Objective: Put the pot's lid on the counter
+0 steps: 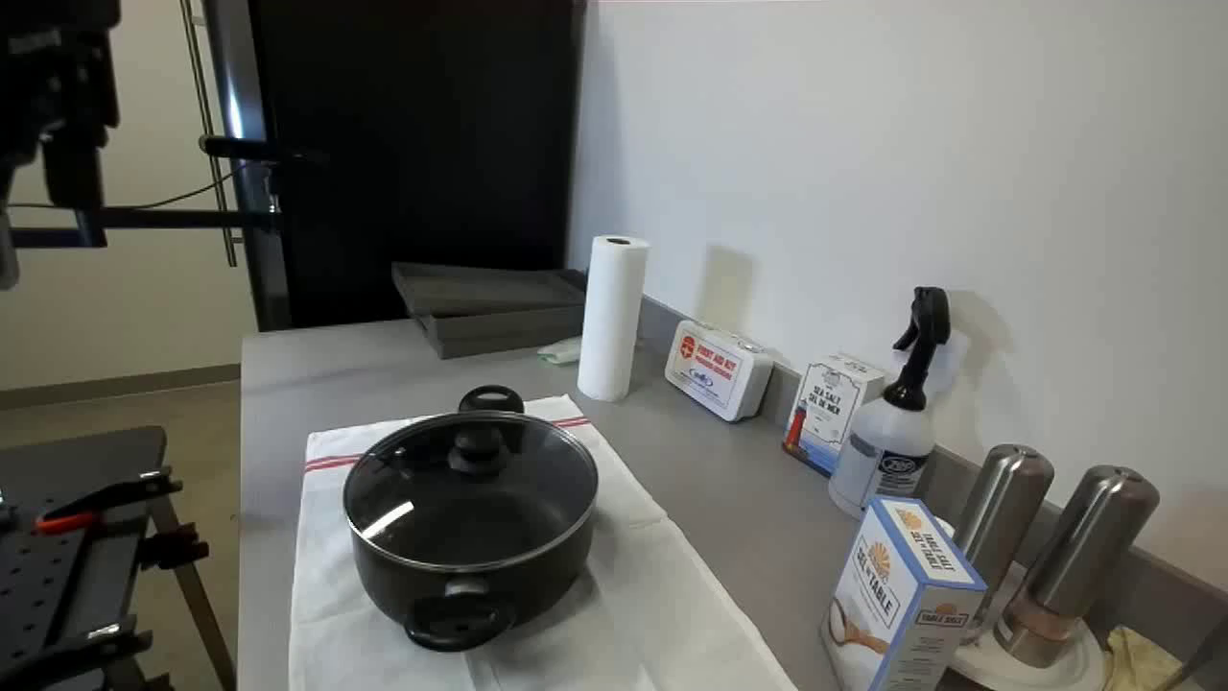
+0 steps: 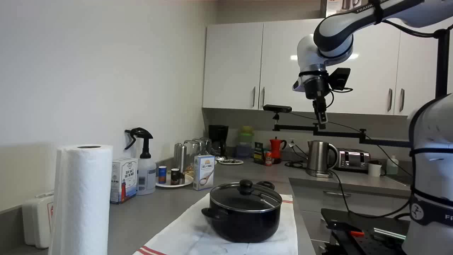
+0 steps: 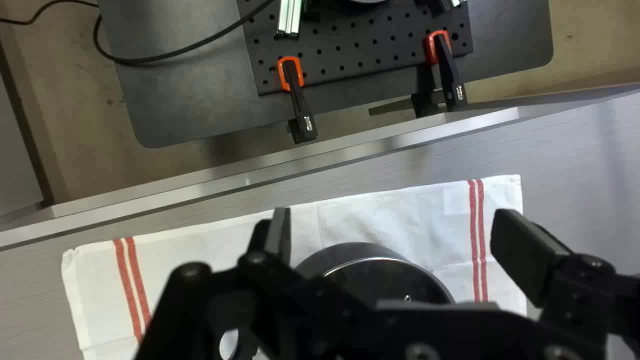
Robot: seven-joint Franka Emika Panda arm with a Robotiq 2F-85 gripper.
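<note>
I'm on step 1, the approach, AFAICT: nothing's grasped yet. My Robotiq gripper [image 3: 395, 225] has its 2 fingers [image 3: 525, 255] spread wide, 0 held; in both exterior views it hangs high, well apart from the pot [image 2: 244, 226]. The glass lid [image 1: 460, 509] sits on the pot, black knob [image 2: 245, 185] up, & the pot stands on the striped dish towel [image 1: 624, 595] spread over the counter [image 1: 710, 480].

Next, my read: I go across to the pot, drop vert. w/ 1 finger either side of the knob, and pinch that only, clear of the side handles [image 2: 213, 213]. Wrist cam's no help RN: the gripper's own body hides the knob, so I'd align off the ext. views. Then it's lift straight up, carry sideways, & set the lid on bare counter, not the towel. The strip btwn towel & wall [image 1: 863, 173] looks tight for a lid this wide, so I'd pick the spot 1st.
</note>
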